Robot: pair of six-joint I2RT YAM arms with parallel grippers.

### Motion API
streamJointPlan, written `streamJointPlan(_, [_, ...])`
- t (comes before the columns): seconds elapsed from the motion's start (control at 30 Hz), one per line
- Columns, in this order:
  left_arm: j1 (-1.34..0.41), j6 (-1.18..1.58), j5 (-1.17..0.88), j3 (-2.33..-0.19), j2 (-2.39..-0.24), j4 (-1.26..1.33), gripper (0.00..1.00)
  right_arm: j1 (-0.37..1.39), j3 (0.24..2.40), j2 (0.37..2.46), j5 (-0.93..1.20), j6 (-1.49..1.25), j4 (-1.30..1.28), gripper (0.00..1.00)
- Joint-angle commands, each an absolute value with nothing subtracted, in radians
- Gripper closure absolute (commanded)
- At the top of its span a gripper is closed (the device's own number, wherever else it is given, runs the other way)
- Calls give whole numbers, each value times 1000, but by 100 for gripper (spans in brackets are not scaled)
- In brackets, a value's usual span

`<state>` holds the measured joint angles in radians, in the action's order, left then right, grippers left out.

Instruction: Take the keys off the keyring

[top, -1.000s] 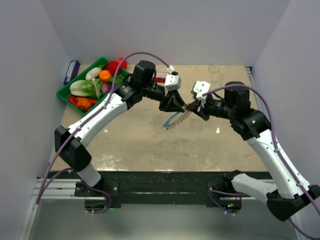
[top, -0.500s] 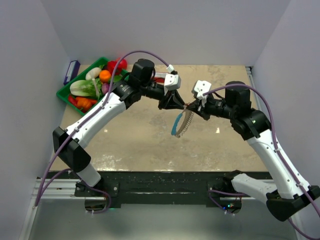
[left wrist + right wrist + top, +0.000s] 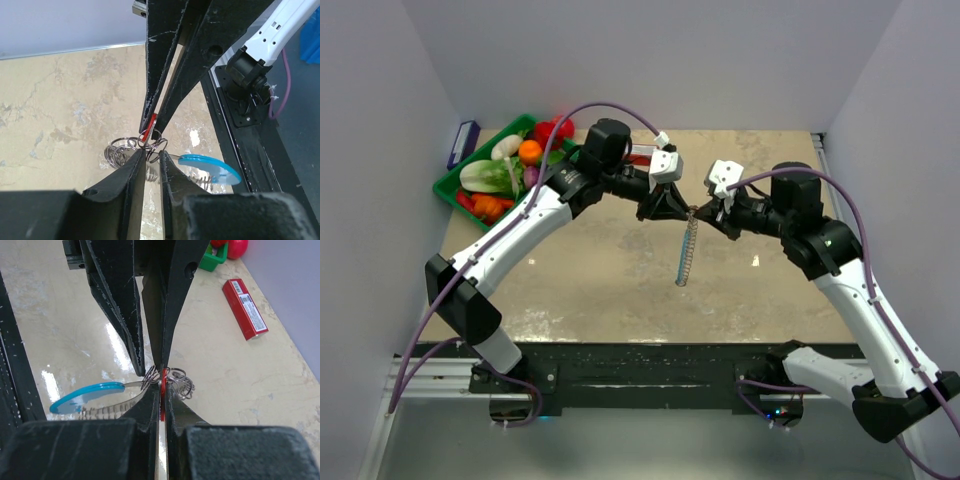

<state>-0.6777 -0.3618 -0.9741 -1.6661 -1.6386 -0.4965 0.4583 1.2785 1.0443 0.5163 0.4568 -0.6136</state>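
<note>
Green plastic marks your far left: the tray [image 3: 446, 189] of vegetables [image 3: 505, 172] sits at the back corner of the table [image 3: 590, 285], and the left arm [image 3: 535, 215] covers its right end. That arm also hides most of the long red box [image 3: 245, 307] from above; only the right wrist view shows it whole, lying flat near the back wall. At mid-table your two claws meet tip to tip. The left gripper [image 3: 151, 159] has its jaws a narrow slit apart, with silvery wire loops crowding the tips. Neither wrist view lets you tell whether it pinches them or merely brackets them. From that meeting point the keyring [image 3: 686, 250] hangs as a thin strand, seen edge-on from overhead. A coiled wire forms its silvery fringe, and the blue section [image 3: 681, 272] sits toward the low end. Whether that end touches the table is unclear. In both wrist views the fingers cut off much of the loop. To the right, the right gripper [image 3: 161, 390] is clamped tight on the red key [image 3: 163, 379], a thin red sliver between its pads, right among the loops.
</note>
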Motion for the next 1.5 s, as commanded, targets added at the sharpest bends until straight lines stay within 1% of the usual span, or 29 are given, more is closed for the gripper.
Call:
streamJointPlan(0.0, [-684,-385,-983,-1703,-1608,-495,77,449,1321,1023,535,445,-561,100])
streamJointPlan(0.13, [-686,-382,-985,-1700,-1608,-492,78,446,1324,1025,537,443,-560,100])
streamJointPlan(0.37, [-687,-374,-976,-1692,-1611,-482,74,445,1331,1022,552,436,-558,100])
streamJointPlan(0.4, [-686,-371,-979,-1692,-1612,-480,75,446,1331,1023,552,434,-558,100])
streamJointPlan(0.47, [-686,-364,-983,-1690,-1614,-473,81,445,1332,1025,551,436,-557,100])
streamJointPlan(0.57, [-686,-353,-988,-1692,-1618,-465,87,443,1330,1023,554,433,-555,100])
streamJointPlan(0.63, [-686,-351,-989,-1694,-1621,-465,90,443,1331,1022,552,431,-552,100])
streamJointPlan(0.77, [-686,-345,-988,-1695,-1623,-462,100,443,1339,1023,548,431,-551,100])
streamJointPlan(0.97, [-686,-322,-988,-1689,-1623,-440,100,442,1342,1028,538,430,-546,100])
streamJointPlan(1.23, [-667,-177,-999,-1672,-1603,-350,100,442,1298,1005,473,453,-540,100])
streamJointPlan(1.47, [-637,-141,-1014,-1666,-1589,-314,100,440,1272,985,433,482,-557,100])
